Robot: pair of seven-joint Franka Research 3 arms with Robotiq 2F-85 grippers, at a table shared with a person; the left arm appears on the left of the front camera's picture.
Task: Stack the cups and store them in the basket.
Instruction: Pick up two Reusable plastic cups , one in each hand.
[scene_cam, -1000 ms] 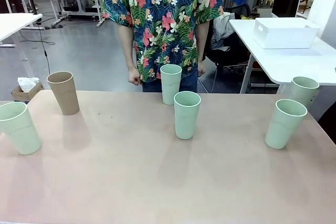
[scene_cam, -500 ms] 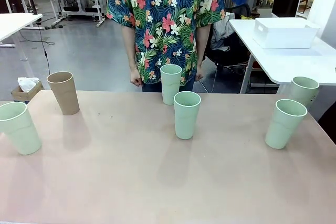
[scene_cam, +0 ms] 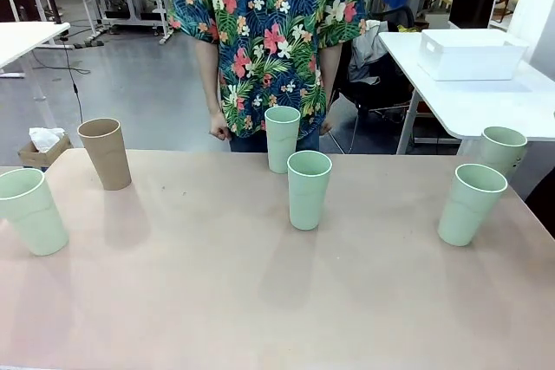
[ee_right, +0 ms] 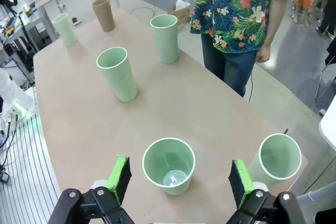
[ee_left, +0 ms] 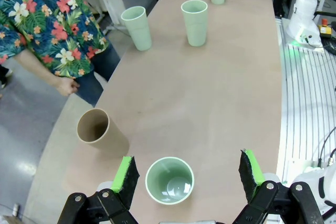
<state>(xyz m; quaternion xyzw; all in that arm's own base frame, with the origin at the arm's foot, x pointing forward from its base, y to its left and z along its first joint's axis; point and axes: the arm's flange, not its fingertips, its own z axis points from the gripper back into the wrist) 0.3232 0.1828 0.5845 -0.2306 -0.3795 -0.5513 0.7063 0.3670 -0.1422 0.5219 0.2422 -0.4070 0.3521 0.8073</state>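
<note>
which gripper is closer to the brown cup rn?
Left. The left gripper hangs open just short of the brown cup, over a green cup beside it. The right gripper is at the table's other end.

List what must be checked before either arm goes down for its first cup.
1. Left gripper open: ok, jaws wide apart.
2. Right gripper open: ok, jaws wide apart.
3. Targets lined up: ok. The left-end green cup sits centred under the left gripper, and the right-end green cup under the right gripper.
4. Cups upright and apart: ok, all six, the brown cup included.
5. Person clear of the table: ok, the hand hangs at the person's side beyond the far edge.
6. Basket within reach: cannot tell; it stands on the neighbouring white table.
</note>
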